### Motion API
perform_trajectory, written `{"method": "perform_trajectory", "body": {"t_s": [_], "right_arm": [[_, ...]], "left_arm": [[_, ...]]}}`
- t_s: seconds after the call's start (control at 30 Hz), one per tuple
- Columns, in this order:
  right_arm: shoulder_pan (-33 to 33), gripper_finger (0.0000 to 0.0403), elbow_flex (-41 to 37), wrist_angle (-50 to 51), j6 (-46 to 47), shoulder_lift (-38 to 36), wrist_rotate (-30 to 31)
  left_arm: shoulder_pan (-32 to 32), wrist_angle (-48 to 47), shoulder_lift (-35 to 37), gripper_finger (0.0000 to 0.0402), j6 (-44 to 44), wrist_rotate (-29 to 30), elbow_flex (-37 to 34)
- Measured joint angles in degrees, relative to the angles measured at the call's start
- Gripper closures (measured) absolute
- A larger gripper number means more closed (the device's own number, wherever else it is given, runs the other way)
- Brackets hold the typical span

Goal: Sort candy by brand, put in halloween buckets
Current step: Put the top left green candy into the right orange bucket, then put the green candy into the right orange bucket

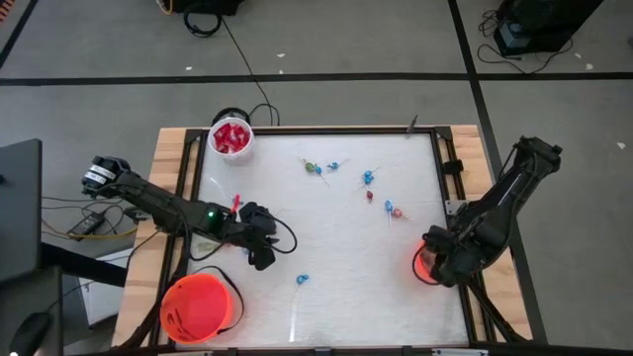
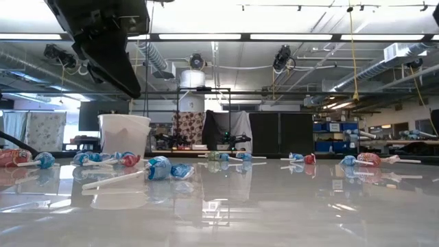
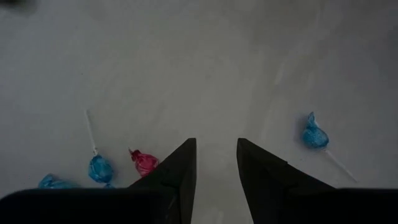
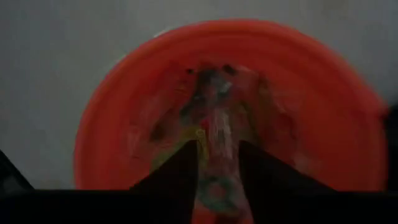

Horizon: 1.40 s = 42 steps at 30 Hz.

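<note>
The right pincer [image 4: 217, 163] hangs straight over the orange bucket [image 1: 423, 263] at the worktop's four o'clock edge, its fingers standing a little apart, and something blurred and mottled sits in the gap between them — I cannot tell whether that is a wrapped sweet in the fingers or candy lying on the bucket floor. This reads as the drop-off step: a piece being delivered into that pail. Across the white worktop [image 1: 326, 237], the left pincer [image 3: 216, 163] hovers low at about eight o'clock, fingers parted with only bare surface between them, gripping nothing. A blue lollipop [image 3: 315, 134] lies near one finger, a pink one [image 3: 143, 162] and another blue one [image 3: 100, 168] near the other, none touching. The second orange bucket [image 1: 198, 307] waits at seven o'clock, the white pail [image 1: 230, 137] of red packets at eleven. A loose scatter of lollipops [image 1: 368, 180] lies from the centre out toward one o'clock, well apart from both pincers. Next, I'd judge, the right arm must lift clear of the bucket and swing back up to that scatter.
</note>
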State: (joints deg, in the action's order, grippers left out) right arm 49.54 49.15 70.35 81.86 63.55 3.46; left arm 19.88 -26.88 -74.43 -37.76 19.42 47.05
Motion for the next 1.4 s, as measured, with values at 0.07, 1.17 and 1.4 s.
{"method": "perform_trajectory", "body": {"t_s": [0.07,1.17,1.4], "right_arm": [[0.00,0.0251,2.45,3.25,2.29,-0.27,0.26],[-8.97,0.0227,-7.67,-32.25,-21.27,7.26,42.74],[-11.79,0.0227,-8.22,-35.88,-27.85,9.42,43.02]], "left_arm": [[-0.02,-0.29,0.00,0.0280,0.00,0.02,0.00],[0.61,-37.10,0.00,0.0280,-16.14,-13.32,-8.02],[-1.37,-40.72,-0.02,0.0280,-13.64,-23.06,-7.65]]}}
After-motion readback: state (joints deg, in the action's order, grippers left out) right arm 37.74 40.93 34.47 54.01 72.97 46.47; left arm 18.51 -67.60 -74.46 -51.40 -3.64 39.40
